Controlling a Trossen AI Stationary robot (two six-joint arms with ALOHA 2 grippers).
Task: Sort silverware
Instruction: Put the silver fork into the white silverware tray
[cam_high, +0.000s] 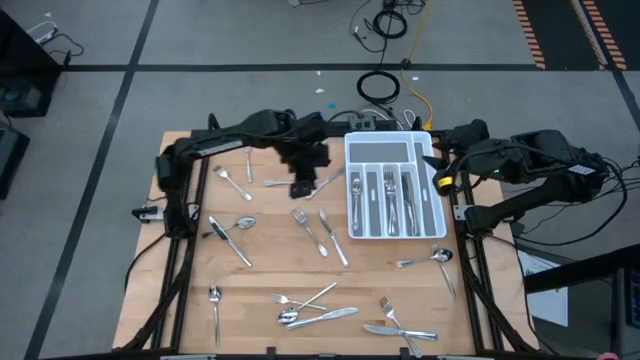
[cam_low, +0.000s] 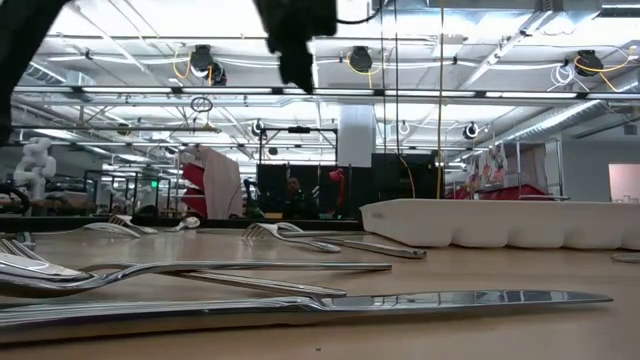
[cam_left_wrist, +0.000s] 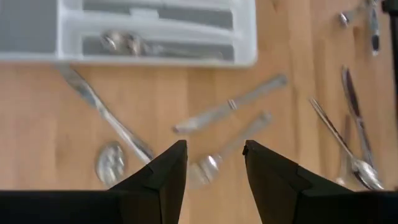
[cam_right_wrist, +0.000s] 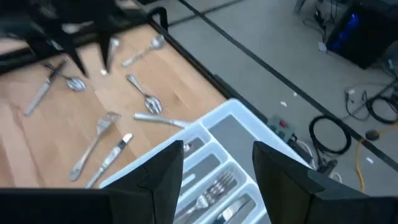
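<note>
We start with the table (cam_high: 190, 330), which fills the middle of the high view so both arms can reach across it. Next in size is the one white tray (cam_high: 392, 187), right of centre toward the top, its long slots lined up so each kind of piece gets its own lane. Some slots already hold forks and knives; how many, we cannot tell.

Two arms work here. The left gripper (cam_high: 303, 186) hangs just left of the tray, above the middle of the table. In its wrist view its fingers (cam_left_wrist: 165, 177) stand apart with nothing between them, pointing down at a fork (cam_left_wrist: 233, 146), with a knife (cam_left_wrist: 227, 111) beyond it; it is moving quickly, high over the table. The right gripper (cam_right_wrist: 217, 165) is moving at the tray's upper right corner, jaws apart and empty, likely on its way to the silverware.

The loose silverware (cam_high: 318, 305) lies scattered on the wood, mostly left of and below the tray. We count roughly sixteen pieces: about six forks, five spoons and five knives, though overlaps in the bottom cluster make the split uncertain. One spoon (cam_high: 428, 259) lies just below the tray's lower right corner.
</note>
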